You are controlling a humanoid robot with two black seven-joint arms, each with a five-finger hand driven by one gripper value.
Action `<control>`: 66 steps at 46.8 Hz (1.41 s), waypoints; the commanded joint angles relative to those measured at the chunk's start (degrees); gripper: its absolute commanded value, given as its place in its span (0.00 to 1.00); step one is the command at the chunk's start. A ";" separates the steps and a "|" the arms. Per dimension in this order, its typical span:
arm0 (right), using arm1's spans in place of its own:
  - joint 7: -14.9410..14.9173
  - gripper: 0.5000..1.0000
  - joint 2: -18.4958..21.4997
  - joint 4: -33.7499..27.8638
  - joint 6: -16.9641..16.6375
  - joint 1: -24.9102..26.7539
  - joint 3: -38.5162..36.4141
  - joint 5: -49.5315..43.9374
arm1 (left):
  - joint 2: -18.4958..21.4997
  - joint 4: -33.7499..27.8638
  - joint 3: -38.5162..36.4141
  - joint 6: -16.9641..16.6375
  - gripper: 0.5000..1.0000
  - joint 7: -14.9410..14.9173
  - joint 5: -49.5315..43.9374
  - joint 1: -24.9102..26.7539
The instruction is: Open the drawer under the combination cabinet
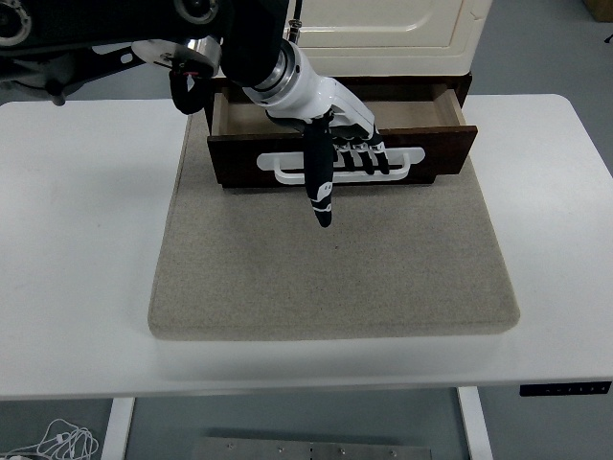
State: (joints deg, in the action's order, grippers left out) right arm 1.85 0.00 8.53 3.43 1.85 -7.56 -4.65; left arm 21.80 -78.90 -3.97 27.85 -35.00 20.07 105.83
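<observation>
The dark wooden drawer (235,158) under the cream cabinet (383,24) stands pulled out toward me, its light inside showing behind the front panel. A white handle (407,153) runs across the drawer front. My left hand (343,158), white with black fingers, reaches in from the upper left. Its four fingers are hooked through the handle near the middle, and the thumb (320,192) points straight down over the mat. The drawer front sits slightly skewed, with the right end farther from me.
Cabinet and drawer rest on a grey felt mat (335,278) in the middle of the white table (77,240). My black left arm (115,34) crosses the upper left corner.
</observation>
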 commanded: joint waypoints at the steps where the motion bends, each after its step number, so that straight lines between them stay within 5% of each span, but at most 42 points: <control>1: 0.00 0.85 0.00 0.00 0.00 0.00 0.00 -0.01 | 0.00 -0.03 0.19 -0.07 1.00 0.00 0.05 0.43; 14: 0.00 0.85 0.00 0.00 0.00 0.00 0.00 -0.01 | 0.79 0.58 7.29 0.10 1.00 0.00 -0.12 1.92; 30: 0.00 0.85 0.00 0.00 0.00 0.00 0.00 -0.01 | 0.88 15.34 36.03 -0.34 1.00 0.02 0.32 1.23; 40: 0.00 0.85 0.00 0.00 0.00 0.00 0.00 -0.01 | 4.65 25.19 48.61 -0.69 1.00 12.83 0.32 -0.36; 52: 0.00 0.85 0.00 0.00 0.00 0.00 0.00 -0.01 | 12.83 36.00 50.29 -3.67 1.00 28.13 -0.30 -0.09; 59: 0.00 0.85 0.00 0.00 0.00 0.00 0.00 -0.01 | 15.20 43.11 50.20 -10.17 1.00 32.09 -1.35 -0.09; 66: 0.00 0.85 0.00 0.00 0.00 0.00 0.00 -0.01 | 17.31 48.83 50.11 -14.22 1.00 33.06 -4.69 -0.18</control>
State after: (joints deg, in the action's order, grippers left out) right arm 1.85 0.00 8.52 3.43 1.85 -7.56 -4.67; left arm 38.14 -32.30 46.21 15.05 -2.07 17.18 105.73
